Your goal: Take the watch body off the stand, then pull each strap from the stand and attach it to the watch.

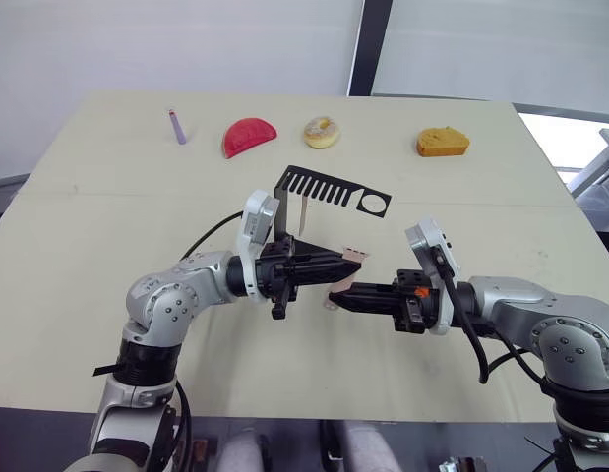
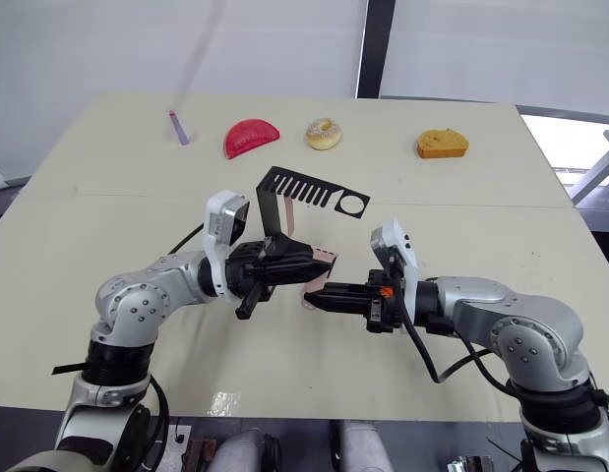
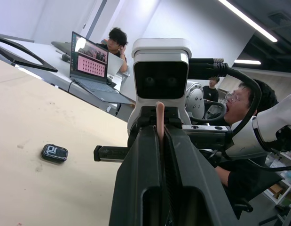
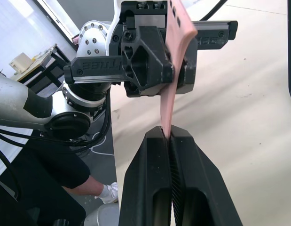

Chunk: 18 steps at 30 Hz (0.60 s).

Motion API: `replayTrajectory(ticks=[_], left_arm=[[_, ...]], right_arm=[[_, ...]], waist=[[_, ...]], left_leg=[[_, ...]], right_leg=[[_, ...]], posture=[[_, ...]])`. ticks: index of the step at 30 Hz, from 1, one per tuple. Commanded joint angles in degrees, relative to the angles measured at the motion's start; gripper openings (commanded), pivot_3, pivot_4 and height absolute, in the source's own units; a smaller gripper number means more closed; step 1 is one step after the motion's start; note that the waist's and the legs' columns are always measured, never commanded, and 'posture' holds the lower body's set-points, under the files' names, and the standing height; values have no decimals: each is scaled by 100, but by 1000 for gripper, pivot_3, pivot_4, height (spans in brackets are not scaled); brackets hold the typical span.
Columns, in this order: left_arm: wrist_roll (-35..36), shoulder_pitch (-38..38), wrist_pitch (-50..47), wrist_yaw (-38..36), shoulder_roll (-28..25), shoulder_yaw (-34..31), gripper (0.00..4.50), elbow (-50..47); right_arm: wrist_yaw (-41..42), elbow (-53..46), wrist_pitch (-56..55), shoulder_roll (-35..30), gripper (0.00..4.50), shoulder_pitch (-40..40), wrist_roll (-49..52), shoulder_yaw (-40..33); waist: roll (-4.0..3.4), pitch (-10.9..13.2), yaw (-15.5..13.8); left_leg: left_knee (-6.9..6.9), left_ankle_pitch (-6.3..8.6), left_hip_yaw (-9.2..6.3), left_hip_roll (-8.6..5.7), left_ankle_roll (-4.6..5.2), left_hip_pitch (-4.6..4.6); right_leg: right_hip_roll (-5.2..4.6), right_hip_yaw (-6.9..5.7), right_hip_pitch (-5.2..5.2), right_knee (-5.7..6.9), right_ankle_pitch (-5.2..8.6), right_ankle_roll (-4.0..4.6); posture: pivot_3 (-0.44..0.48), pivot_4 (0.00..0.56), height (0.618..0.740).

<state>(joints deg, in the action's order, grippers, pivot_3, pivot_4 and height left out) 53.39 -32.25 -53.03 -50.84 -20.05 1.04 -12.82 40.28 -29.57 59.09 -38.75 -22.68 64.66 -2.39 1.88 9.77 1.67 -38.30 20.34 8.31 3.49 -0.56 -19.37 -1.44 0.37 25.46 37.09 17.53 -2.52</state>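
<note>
Holding one strap [image 4: 172, 75] between them, our two grippers meet near the middle of the frame, just in front of the stand [image 1: 329, 188]. Our left gripper [image 1: 335, 262] has its fingers closed on one end of this strap, and our right gripper [image 1: 335, 297] pinches the other end with its fingers together. We see the watch body [image 3: 54, 153] lying flat on the table [image 1: 107, 236] in the left wrist view, apart from both grippers. A second strap [image 1: 301, 216] hangs under the stand's comb arm.
</note>
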Motion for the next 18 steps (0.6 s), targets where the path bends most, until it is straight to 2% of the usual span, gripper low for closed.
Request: replayTrajectory(ticks=[1, 3, 4, 7, 10, 18], left_arm=[[81, -98, 7, -9, -20, -31, 256, -86], [115, -103, -26, -35, -40, -44, 256, -66], [109, -102, -20, -52, -54, -42, 465, -68], [17, -112, 50, -76, -99, -20, 1495, -79], [-63, -133, 133, -121, -135, 4, 2998, -48], [-77, -139, 165, -106, -28, 44, 2998, -32]], right_arm=[[-75, -169, 1, -54, 0, -26, 94, -85], [-72, -176, -5, -53, 0, -15, 85, -81], [-72, -179, -6, -53, 0, -10, 85, -81], [-70, -186, -11, -55, 0, -3, 81, -81], [-66, -188, -12, -60, 0, -3, 77, -82], [-79, -169, -4, -70, 0, -20, 70, -89]], waist=[[0, 0, 0], [0, 0, 0], [0, 0, 0], [0, 0, 1], [0, 0, 0], [0, 0, -1]], left_leg=[[0, 0, 0, 0, 0, 0], [0, 0, 0, 0, 0, 0], [0, 0, 0, 0, 0, 0], [0, 0, 0, 0, 0, 0], [0, 0, 0, 0, 0, 0], [0, 0, 0, 0, 0, 0]], right_leg=[[0, 0, 0, 0, 0, 0], [0, 0, 0, 0, 0, 0], [0, 0, 0, 0, 0, 0], [0, 0, 0, 0, 0, 0], [0, 0, 0, 0, 0, 0], [0, 0, 0, 0, 0, 0]], posture=[[0, 150, 737], [0, 150, 737], [0, 150, 737], [0, 150, 737], [0, 150, 737], [0, 150, 737]])
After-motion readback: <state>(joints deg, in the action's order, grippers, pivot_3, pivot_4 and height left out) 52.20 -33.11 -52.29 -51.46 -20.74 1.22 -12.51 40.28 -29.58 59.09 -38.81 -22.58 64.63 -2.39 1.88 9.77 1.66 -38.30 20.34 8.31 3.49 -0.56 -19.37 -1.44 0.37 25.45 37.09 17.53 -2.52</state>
